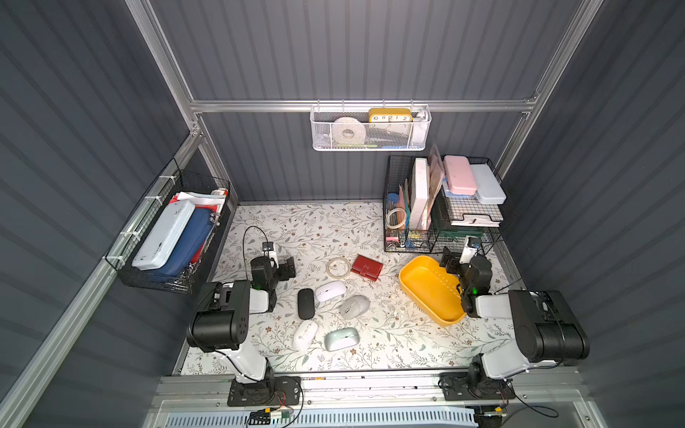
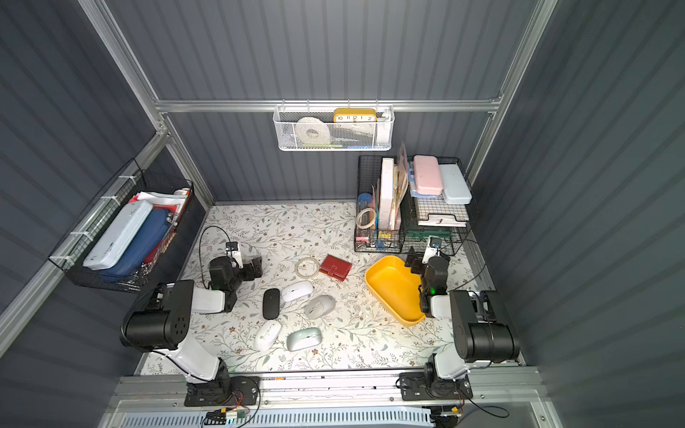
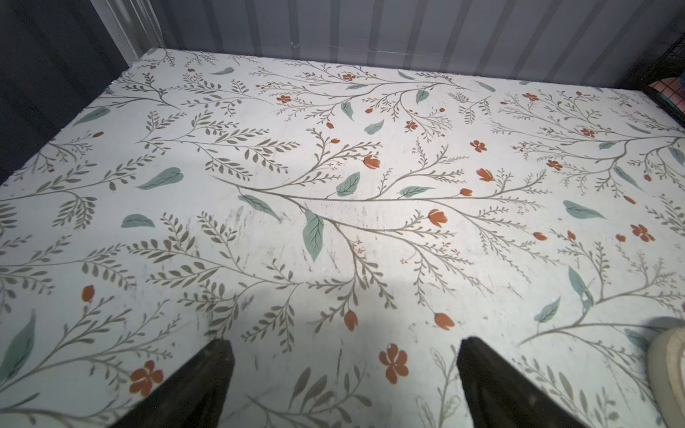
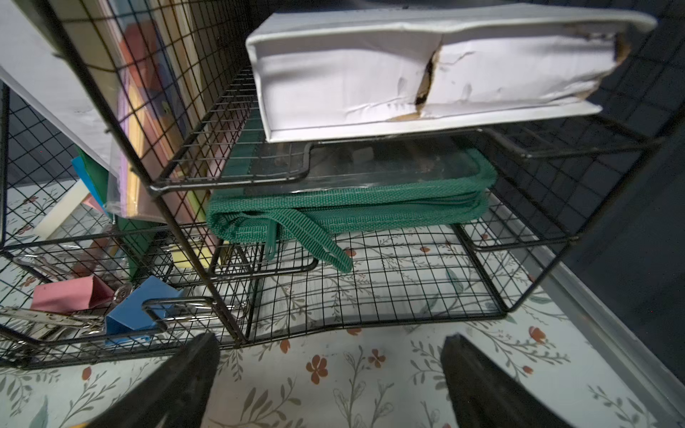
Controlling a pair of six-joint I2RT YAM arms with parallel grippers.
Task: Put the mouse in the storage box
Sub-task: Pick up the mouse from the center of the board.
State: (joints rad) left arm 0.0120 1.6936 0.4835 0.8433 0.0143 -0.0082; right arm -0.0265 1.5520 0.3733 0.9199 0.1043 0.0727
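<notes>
Several mice lie mid-table in both top views: a black mouse (image 1: pixel 306 304), a white mouse (image 1: pixel 330 291), a grey mouse (image 1: pixel 355 307), another white mouse (image 1: pixel 305 335) and a pale one (image 1: pixel 341 338). The yellow storage box (image 1: pixel 426 285) (image 2: pixel 393 289) stands empty to their right. My left gripper (image 1: pixel 287 268) (image 3: pixel 344 342) hovers open over bare tabletop, behind and left of the mice. My right gripper (image 1: pixel 450 259) (image 4: pixel 331 337) is open and empty at the box's far rim, facing the wire rack. No mouse shows in either wrist view.
A red wallet (image 1: pixel 367 266) and a cream roll of tape lie behind the mice. A black wire organiser (image 1: pixel 441 207) (image 4: pixel 370 296) with a green pouch (image 4: pixel 352 211) fills the back right. A white mesh basket (image 1: pixel 370 128) and a black wire basket (image 1: pixel 166 237) hang on the walls.
</notes>
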